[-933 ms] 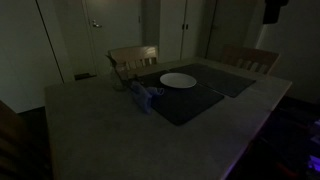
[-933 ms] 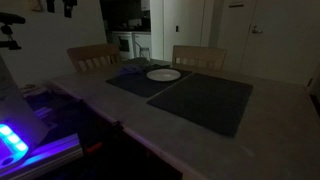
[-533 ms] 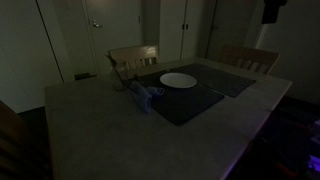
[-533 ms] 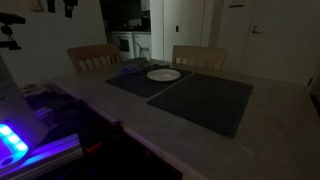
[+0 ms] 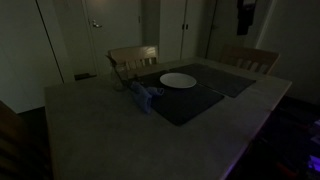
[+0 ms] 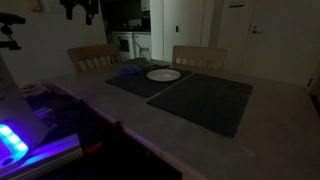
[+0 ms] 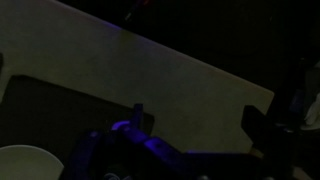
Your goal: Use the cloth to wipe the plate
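In an exterior view, the round white plate (image 5: 178, 80) sat on a dark placemat (image 5: 195, 105), its face plain white. The crumpled blue cloth (image 5: 143, 96) lay just beside it at the mat edge. The dark gripper (image 5: 245, 15) hung high, well apart, and had shifted sideways since 0.5 s ago.
In an exterior view, plate (image 6: 163, 74) unchanged; gripper (image 6: 82, 8) had likewise shifted.
Wrist view: jaws stood apart, gripping nothing. Cloth (image 7: 120, 155) lay beside plate (image 7: 25, 162).
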Controlling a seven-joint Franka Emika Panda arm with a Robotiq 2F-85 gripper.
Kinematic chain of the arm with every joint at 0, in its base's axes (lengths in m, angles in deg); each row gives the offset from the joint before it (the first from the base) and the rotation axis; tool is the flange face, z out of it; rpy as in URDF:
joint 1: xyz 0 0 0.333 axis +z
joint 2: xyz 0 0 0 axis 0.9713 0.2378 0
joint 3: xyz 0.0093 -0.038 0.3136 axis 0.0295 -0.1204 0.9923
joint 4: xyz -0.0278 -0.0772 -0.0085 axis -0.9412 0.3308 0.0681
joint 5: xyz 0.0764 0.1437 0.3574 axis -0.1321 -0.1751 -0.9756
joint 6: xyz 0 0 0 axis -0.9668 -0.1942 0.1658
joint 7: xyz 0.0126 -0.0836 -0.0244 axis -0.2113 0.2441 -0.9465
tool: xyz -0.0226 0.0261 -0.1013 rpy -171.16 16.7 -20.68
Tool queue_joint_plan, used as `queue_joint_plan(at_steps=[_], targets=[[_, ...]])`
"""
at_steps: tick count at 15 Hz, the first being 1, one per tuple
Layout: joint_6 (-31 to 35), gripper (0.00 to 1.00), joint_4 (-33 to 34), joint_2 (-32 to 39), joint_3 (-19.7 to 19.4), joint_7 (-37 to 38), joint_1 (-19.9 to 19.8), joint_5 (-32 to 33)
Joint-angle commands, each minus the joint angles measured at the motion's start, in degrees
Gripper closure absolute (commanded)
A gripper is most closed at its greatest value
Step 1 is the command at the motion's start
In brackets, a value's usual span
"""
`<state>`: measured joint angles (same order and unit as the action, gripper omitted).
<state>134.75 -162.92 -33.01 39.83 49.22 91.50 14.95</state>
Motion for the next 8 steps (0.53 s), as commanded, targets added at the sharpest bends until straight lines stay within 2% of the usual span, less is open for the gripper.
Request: queue_joint_plan(at_steps=[1, 3, 8], targets=[[2.54, 0.0, 6.94, 11.55, -1.76, -8.24, -1.23, 1.17], [4.21, 0.0, 11.33, 17.53, -2.13, -11.5, -1.58, 0.75], [13.8, 0.0, 20.7, 29.46, 0.13, -6.71, -2.63, 1.99]])
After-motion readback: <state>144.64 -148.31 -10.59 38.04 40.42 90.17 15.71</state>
